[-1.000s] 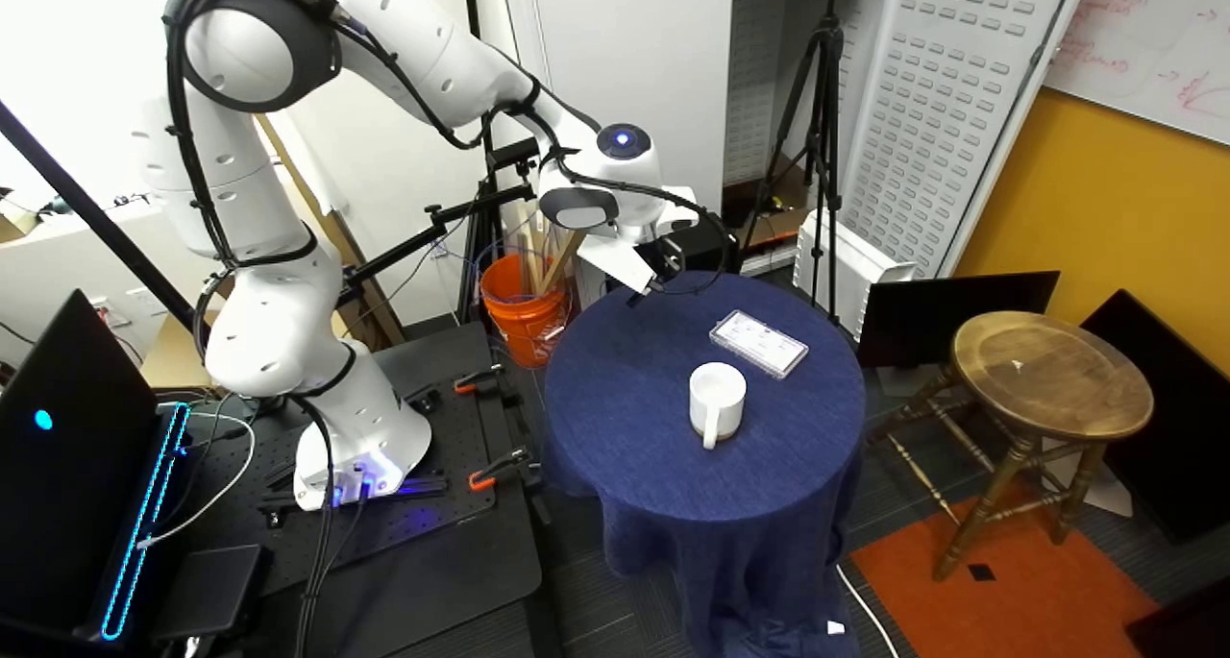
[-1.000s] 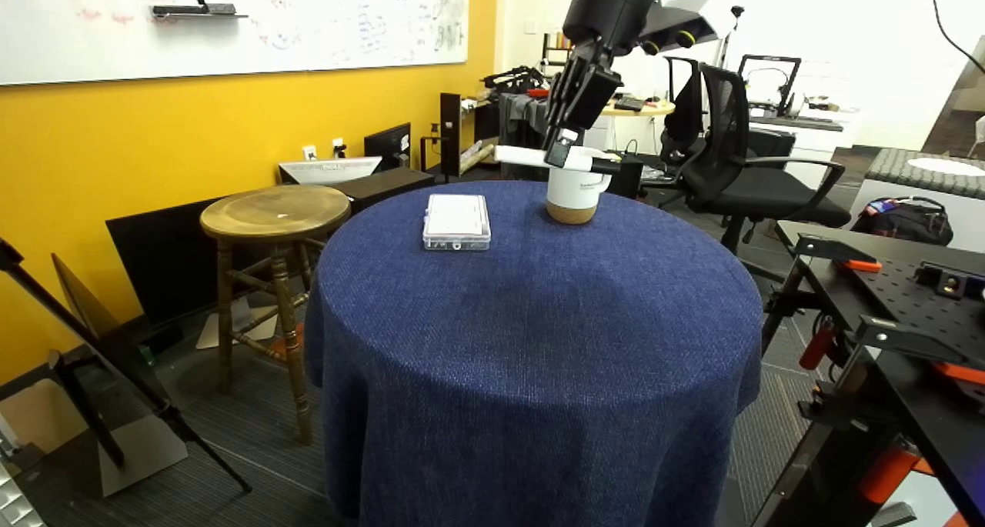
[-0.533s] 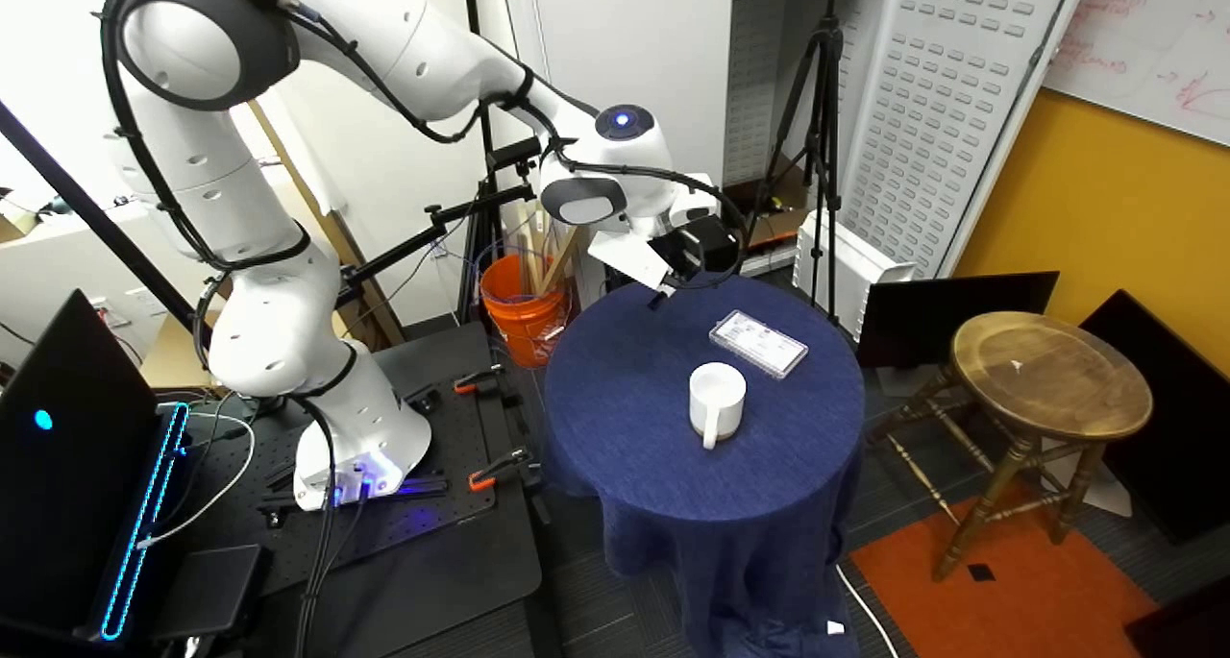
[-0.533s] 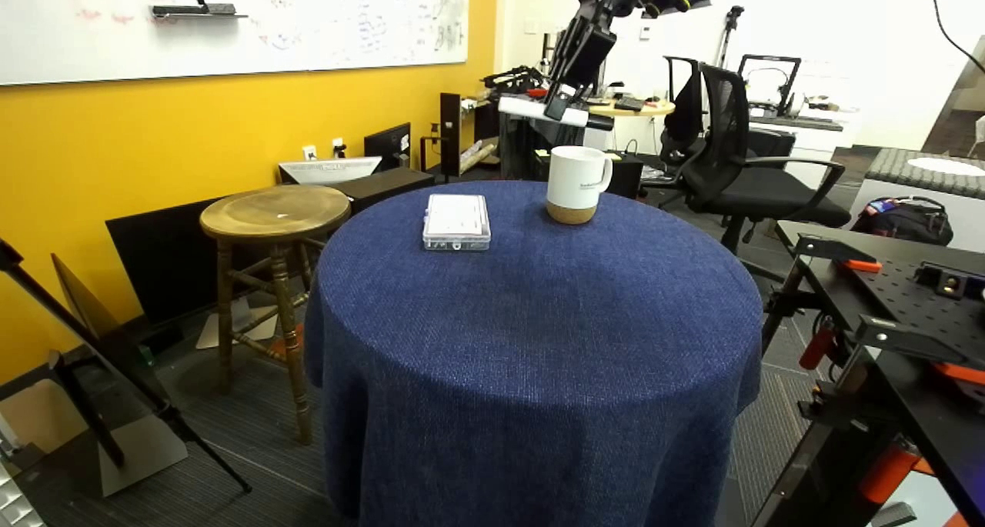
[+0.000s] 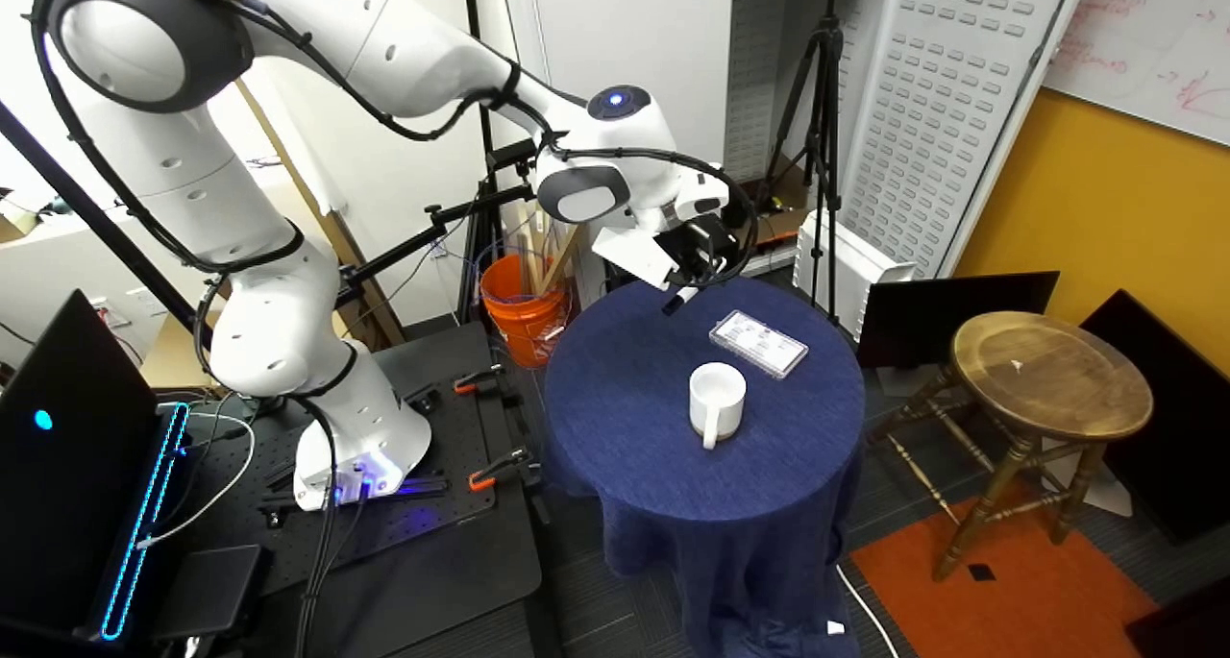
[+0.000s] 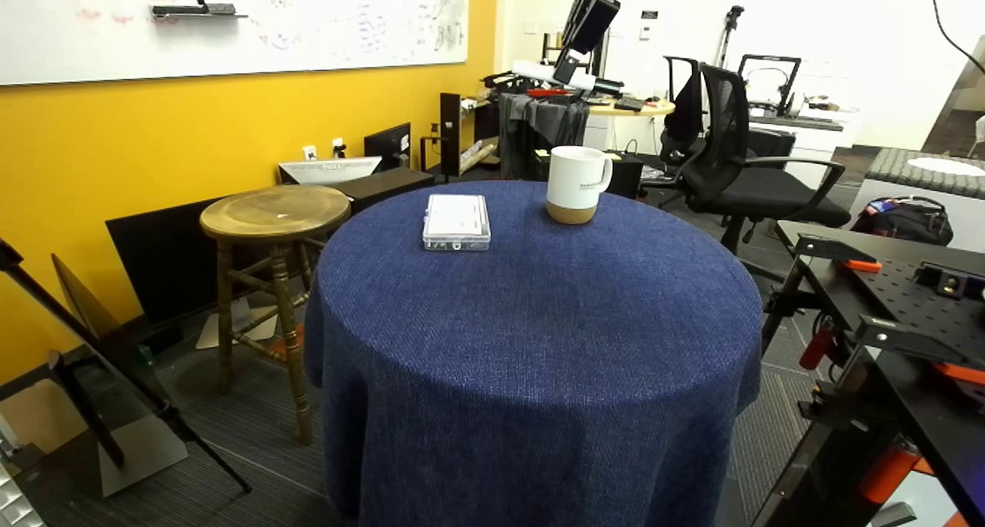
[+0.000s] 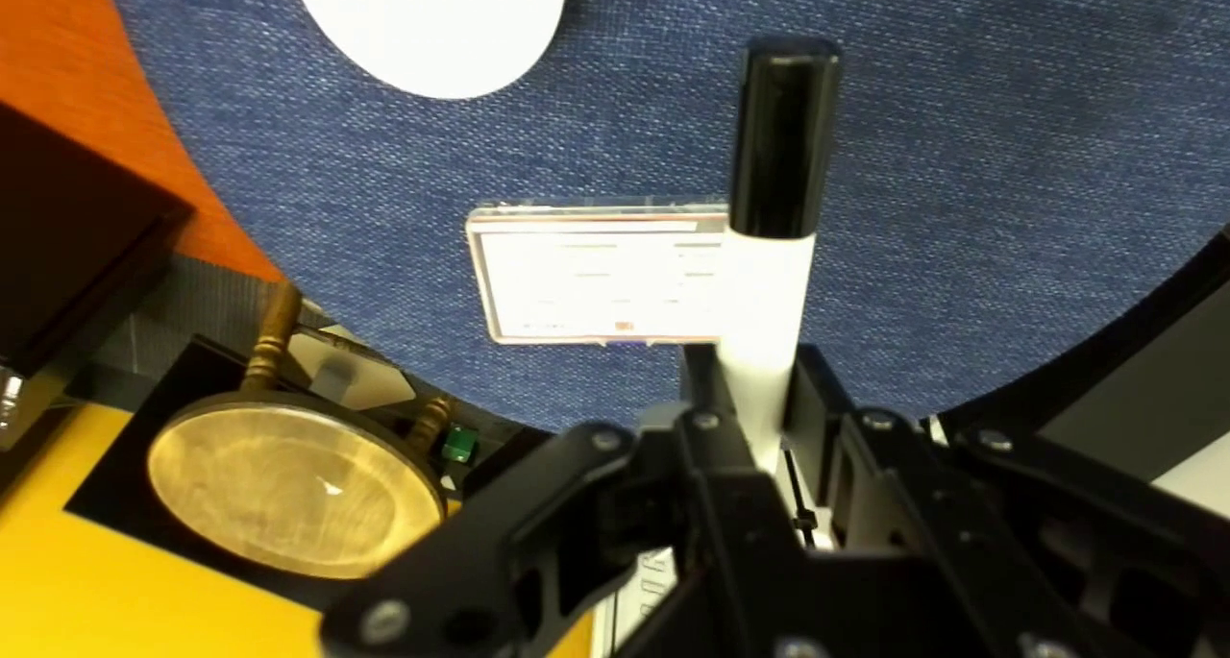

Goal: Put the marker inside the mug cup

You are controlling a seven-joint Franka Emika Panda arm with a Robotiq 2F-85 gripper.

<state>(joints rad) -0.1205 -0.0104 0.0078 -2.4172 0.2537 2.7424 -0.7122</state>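
1. A round table (image 6: 539,304) dressed in dark blue is filling the middle of the room, a wooden stool (image 6: 275,208) standing near it and a yellow wall (image 6: 192,142) running behind.
2. On the table the white mug (image 6: 571,182) is standing upright, while a flat clear case (image 6: 457,221) is lying apart from it.
3. The gripper (image 7: 759,379) is clenching the marker (image 7: 769,279), whose black end is jutting out free; in an exterior view the marker (image 6: 583,81) is hanging in the air, nearer level than upright.
4. In the wrist view the mug is showing off to one side of the marker, so the carrying step seems to be in hand, insertion not yet begun.
5. The next move is probably calling for bringing the marker over the mug's mouth, tipping it steeper, black end down, then lowering it inside before letting go.
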